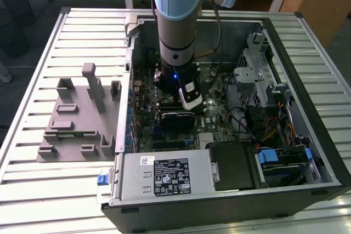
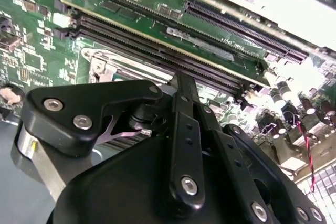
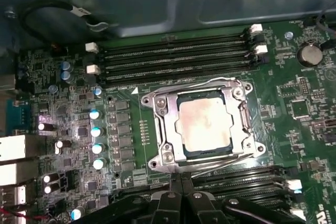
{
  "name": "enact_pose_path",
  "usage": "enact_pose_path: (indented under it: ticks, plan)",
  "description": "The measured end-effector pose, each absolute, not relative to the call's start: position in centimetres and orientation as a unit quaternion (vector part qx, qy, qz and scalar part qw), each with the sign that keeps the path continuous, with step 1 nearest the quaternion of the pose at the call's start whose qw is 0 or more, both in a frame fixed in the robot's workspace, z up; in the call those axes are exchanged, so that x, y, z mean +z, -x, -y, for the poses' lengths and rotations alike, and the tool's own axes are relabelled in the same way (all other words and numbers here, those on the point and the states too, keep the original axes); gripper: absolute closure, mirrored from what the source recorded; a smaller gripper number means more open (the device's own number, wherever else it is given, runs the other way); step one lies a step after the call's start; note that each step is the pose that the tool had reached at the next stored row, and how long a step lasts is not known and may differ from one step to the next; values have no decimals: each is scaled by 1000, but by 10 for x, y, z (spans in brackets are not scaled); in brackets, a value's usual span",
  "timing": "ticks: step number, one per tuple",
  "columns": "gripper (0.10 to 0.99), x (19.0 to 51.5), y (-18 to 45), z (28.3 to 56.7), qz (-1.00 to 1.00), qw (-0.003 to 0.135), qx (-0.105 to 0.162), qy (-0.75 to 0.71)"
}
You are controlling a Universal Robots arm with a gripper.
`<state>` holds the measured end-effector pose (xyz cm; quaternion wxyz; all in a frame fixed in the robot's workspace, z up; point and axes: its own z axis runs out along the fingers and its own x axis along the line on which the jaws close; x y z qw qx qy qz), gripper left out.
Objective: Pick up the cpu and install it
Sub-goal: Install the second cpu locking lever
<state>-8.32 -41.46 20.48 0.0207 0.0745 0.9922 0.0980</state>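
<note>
The cpu (image 3: 203,124), a flat silver square, lies inside the dark socket frame (image 3: 239,98) on the green motherboard (image 3: 126,129) in the first wrist view. My gripper (image 3: 181,179) hovers just beside the socket's edge, above the memory slots, and its black fingers (image 2: 181,93) are pressed together with nothing between them. It is apart from the cpu. In the exterior view my arm (image 1: 175,36) reaches straight down into the open computer case (image 1: 315,135), covering the socket area.
Memory slots (image 3: 173,59) flank the socket on both sides. Capacitors (image 3: 96,132) stand near it. A grey slotted tray (image 1: 77,119) sits on the table at the exterior view's left. The power supply (image 1: 164,175) and drive cage (image 1: 255,75) crowd the case.
</note>
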Motion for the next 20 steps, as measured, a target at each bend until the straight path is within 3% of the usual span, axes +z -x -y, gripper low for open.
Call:
enact_pose_path:
  ticks: [12,20]
  plan:
    - [980,200,88,422,-991,19,115,-70]
    - [980,197,89,424,-987,16,147,-68]
